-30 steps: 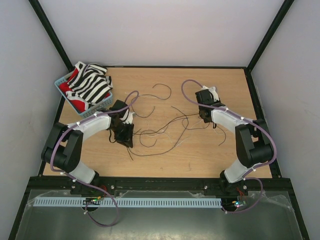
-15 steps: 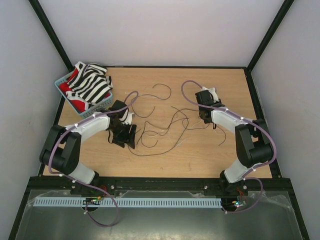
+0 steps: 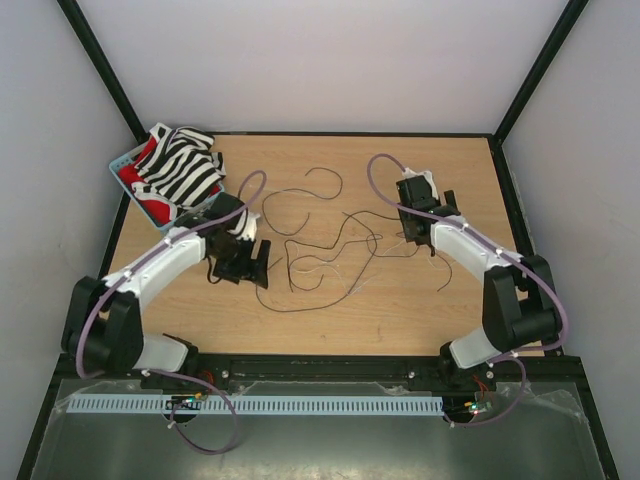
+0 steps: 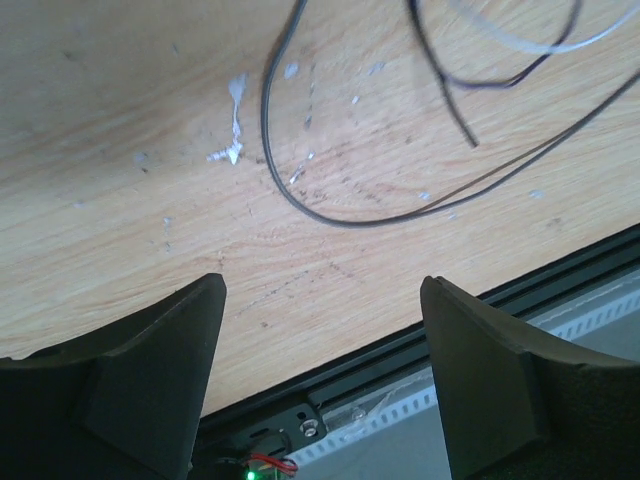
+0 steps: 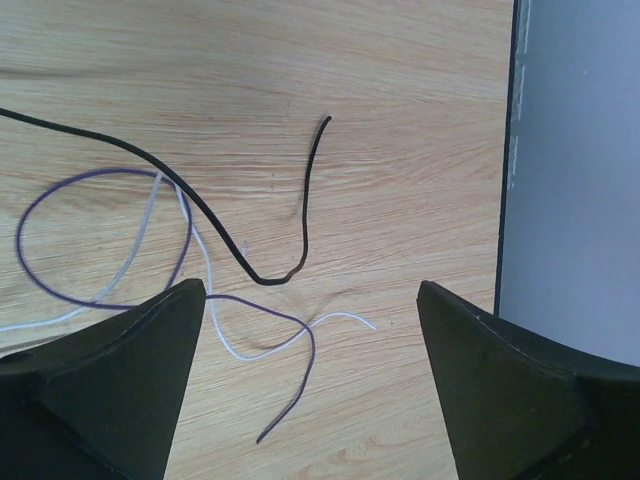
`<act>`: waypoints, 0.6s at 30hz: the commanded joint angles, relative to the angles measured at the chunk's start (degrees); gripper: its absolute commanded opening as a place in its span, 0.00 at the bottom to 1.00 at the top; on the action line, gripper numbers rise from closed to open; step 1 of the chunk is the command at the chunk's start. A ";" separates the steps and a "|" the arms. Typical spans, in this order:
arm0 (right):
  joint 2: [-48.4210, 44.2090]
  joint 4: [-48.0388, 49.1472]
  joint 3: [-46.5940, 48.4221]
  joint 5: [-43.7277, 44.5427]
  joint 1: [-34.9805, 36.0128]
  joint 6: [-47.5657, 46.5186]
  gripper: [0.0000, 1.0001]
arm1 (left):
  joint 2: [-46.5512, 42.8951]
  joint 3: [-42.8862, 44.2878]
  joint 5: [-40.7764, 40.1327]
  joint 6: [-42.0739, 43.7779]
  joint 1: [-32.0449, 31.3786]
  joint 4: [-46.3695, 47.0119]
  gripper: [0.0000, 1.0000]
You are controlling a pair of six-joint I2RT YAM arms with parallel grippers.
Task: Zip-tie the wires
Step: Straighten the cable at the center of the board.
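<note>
Pale walls enclose one wooden table (image 3: 350,320), with two arms bolted at its near edge. One blue basket (image 3: 120,162) sits at the far left corner, holding a black-and-white striped cloth (image 3: 185,170) over something red.

Spread loosely across the middle of the table lie the wires (image 3: 322,262), too thin and tangled to count from above. They run between the two arms, left of centre to right of centre.

Under the left gripper (image 4: 322,292) three dark strands and one pale strand are visible. Its jaws are spread wide, with nothing held and only bare wood between them.

The right gripper (image 5: 310,292) is equally wide apart and empty. One black, one purple and one white strand lie on the wood just beyond its fingers.
</note>
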 commanded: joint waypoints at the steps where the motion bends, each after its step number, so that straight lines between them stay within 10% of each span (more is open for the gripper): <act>1: -4.60 -4.11 3.65 -3.54 -0.18 0.41 1.00 | -5.96 5.63 -0.53 1.93 0.85 -1.00 0.82; 12: -9.89 -0.26 9.23 -29.00 0.03 6.50 1.00 | -13.91 21.15 -4.01 8.48 0.92 0.30 0.93; 18: 3.58 7.50 17.81 -30.24 5.59 11.54 1.00 | -18.63 24.75 -5.97 7.52 3.59 3.98 0.99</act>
